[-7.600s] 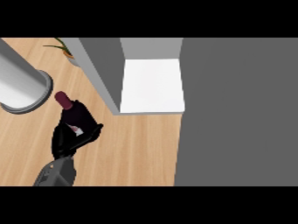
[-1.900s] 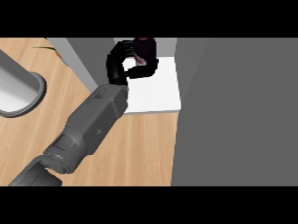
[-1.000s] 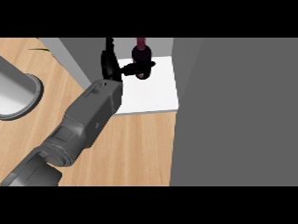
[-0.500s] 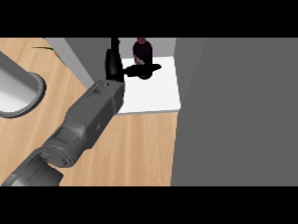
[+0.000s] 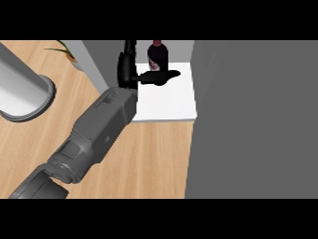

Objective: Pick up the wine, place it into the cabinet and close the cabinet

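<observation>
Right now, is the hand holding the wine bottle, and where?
Nothing is held: the left hand is open beside the wine bottle, which stands on the cabinet shelf.

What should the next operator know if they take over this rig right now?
Left hand: open, fingers straight, thumb out beside the base of the dark red wine bottle; contact cannot be told.
Right hand: not in view.
The bottle stands upright at the back of the grey cabinet's white shelf.
Done: wine is in the cabinet.
Left: draw the left arm out, then close the cabinet, which is open; the large grey panel at the right is probably its door.
</observation>
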Controlling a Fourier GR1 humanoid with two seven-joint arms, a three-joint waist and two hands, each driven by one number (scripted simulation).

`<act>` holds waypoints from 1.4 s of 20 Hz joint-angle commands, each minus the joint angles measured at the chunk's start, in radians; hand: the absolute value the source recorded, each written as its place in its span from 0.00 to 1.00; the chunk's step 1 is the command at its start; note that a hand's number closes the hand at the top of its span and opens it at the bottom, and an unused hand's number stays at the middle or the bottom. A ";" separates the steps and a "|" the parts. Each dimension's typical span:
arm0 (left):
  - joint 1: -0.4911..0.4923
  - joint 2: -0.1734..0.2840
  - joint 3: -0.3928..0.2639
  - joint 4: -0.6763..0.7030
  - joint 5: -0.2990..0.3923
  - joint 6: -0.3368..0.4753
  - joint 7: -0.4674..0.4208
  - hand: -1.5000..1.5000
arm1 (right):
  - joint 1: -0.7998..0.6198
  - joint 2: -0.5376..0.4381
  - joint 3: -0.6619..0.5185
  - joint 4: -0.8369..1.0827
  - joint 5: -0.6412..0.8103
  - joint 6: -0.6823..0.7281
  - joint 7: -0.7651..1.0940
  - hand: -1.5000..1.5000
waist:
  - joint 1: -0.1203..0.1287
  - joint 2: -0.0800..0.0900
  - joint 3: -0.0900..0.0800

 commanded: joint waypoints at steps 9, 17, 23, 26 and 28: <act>0.170 0.014 -0.046 -0.349 -0.044 0.009 0.060 0.00 | 0.094 -0.025 0.001 -0.169 -0.048 -0.009 0.043 0.00 | 0.035 -0.014 0.000; 0.402 0.021 -0.137 -0.636 -0.070 0.028 0.121 0.00 | 0.096 -0.040 0.006 -0.243 -0.043 -0.024 0.078 0.00 | 0.037 -0.018 0.000; 0.575 0.039 -0.228 -0.903 -0.106 0.107 0.183 0.00 | 0.050 -0.044 -0.002 -0.261 -0.049 -0.061 0.143 0.00 | 0.042 -0.017 -0.001; 0.700 0.058 -0.277 -1.067 -0.126 0.145 0.199 0.00 | 0.069 -0.055 -0.008 -0.219 -0.049 -0.040 0.086 0.00 | 0.035 -0.014 0.000; 0.726 0.114 -0.293 -1.163 -0.141 0.156 0.245 0.00 | 0.038 -0.048 -0.002 -0.236 -0.048 -0.058 0.118 0.00 | 0.035 -0.013 0.000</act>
